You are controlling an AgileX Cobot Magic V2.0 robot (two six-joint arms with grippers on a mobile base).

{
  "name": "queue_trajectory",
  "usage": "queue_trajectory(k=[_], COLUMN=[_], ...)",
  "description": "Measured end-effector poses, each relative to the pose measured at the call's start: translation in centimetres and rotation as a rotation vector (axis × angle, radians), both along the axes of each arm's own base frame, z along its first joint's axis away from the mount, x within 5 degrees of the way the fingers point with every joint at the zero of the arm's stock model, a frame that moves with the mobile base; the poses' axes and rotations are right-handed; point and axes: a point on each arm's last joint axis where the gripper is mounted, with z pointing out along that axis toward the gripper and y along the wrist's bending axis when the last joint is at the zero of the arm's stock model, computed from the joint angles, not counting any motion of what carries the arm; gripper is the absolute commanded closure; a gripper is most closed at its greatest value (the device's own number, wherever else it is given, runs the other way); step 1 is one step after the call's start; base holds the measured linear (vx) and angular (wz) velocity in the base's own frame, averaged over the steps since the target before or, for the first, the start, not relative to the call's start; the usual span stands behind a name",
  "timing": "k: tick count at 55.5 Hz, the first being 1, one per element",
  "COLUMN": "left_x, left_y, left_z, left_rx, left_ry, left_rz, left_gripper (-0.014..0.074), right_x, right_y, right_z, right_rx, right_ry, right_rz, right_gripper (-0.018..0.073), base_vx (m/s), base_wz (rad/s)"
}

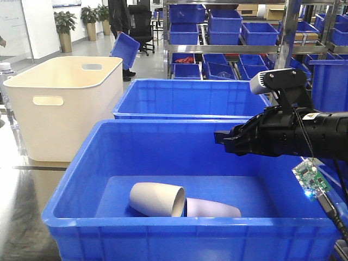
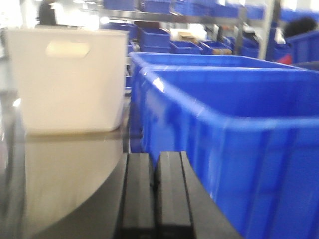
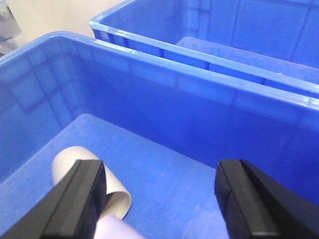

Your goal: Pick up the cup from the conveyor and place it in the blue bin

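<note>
Blue bin (image 1: 70,217) — two cups (image 1: 157,199) inside

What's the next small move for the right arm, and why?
Probably pull the right gripper back up and out of the blue bin. Its jaws stand wide apart with nothing between them, and two cups already lie on their sides on the bin floor below, so the drop looks done. The left gripper sits shut outside the bin.

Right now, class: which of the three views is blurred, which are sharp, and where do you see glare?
Left wrist view: soft and smeared throughout, cream tub washed out, bright background overexposed. Front view: sharp, with light glare on the nearest blue bin rim. Right wrist view: crisp on the bin wall, with the right claw fingers dark in the foreground.
</note>
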Motion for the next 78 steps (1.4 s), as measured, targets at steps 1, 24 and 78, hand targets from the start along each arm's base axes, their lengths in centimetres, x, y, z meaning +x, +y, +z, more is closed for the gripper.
queue_trajectory(k=[1, 24, 78], left_x=[-0.2, -2.5, -2.5], left_y=[0.1, 1.6, 1.6], left_z=[-1.3, -6.2, -6.6], left_rx=[-0.019, 0.046, 0.065], left_ry=[0.014, 0.096, 0.134], left_rz=[0.010, 0.181, 0.186], left_gripper=[0.0603, 0.0603, 0.0603], right_x=[0.0, 0.0, 0.0], right_y=[0.0, 0.0, -0.1], right_z=[0.0, 0.0, 0.0], right_rx=[0.000, 0.001, -0.026], right_ry=[0.000, 0.000, -0.012], right_rz=[0.000, 0.000, 0.001], right_gripper=[0.0030, 0.0030, 0.0030], base_vx=[0.00, 0.00, 0.00], base_wz=[0.00, 0.00, 0.00])
